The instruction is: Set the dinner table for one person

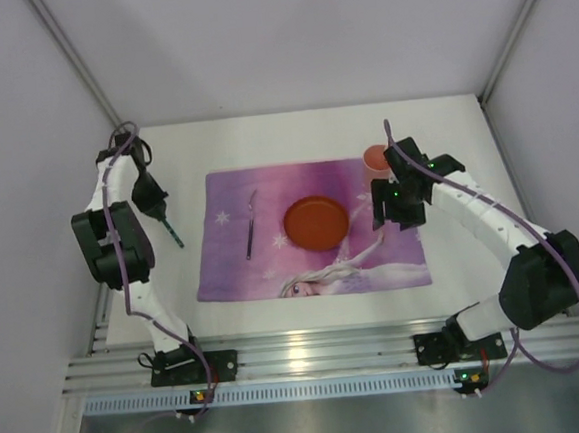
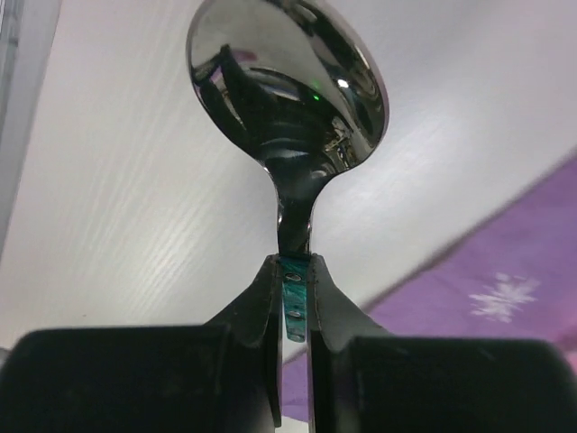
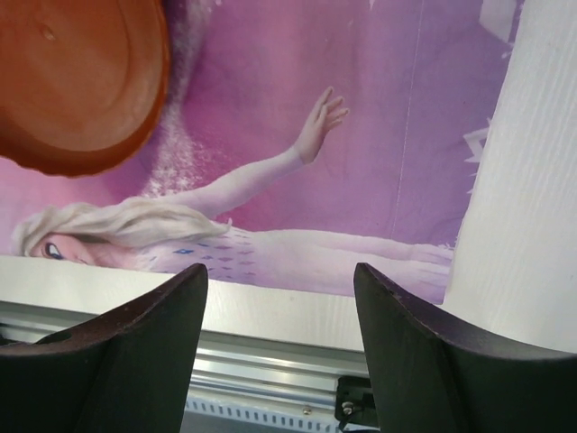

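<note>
Gripping spoon (image 2: 288, 81) by teal handle in left gripper (image 2: 293, 271), bowl pointing 12 o'clock above dinner table (image 2: 135, 207). Holding right gripper (image 3: 279, 298) wide over placemat (image 3: 361, 135), plate (image 3: 72, 81) sitting at 10 o'clock.

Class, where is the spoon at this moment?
In the top view the spoon is on the left side, its green handle clamped in the left gripper, over the bare dinner table just left of the purple placemat.
</note>
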Motion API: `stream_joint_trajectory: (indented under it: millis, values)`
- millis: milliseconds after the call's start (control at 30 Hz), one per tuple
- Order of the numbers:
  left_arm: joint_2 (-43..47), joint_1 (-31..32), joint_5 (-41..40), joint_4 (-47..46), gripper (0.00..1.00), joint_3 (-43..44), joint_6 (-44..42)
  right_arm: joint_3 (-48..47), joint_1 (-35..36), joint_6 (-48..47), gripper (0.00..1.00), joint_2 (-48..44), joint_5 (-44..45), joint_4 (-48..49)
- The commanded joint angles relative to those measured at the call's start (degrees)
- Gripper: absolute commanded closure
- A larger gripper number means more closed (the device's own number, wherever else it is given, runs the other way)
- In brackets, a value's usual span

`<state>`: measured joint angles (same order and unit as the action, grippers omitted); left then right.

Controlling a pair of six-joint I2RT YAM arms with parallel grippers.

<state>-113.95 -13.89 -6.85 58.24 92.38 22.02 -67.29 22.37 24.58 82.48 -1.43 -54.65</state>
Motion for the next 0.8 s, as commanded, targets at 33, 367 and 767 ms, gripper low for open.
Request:
stream_joint_trajectory:
  millis: [33,367,767]
  values:
    - [8.21,7.11,4.21,2.15,1.0,7.55,5.65,-4.43,-1.45,-0.58,0.33,-5.83,0.11,-2.65]
    - [12.36,39.59,10.63,-6.55,1.0,7.55,21.04,-1.62,-5.32,1.79,0.3,-23.58,5.12,-12.57]
    - [-6.97,65.73,7.38,-14.2,1.0,24.94,22.45,-1.09,-6.02,3.28,0.3,-38.35,5.74,-25.05]
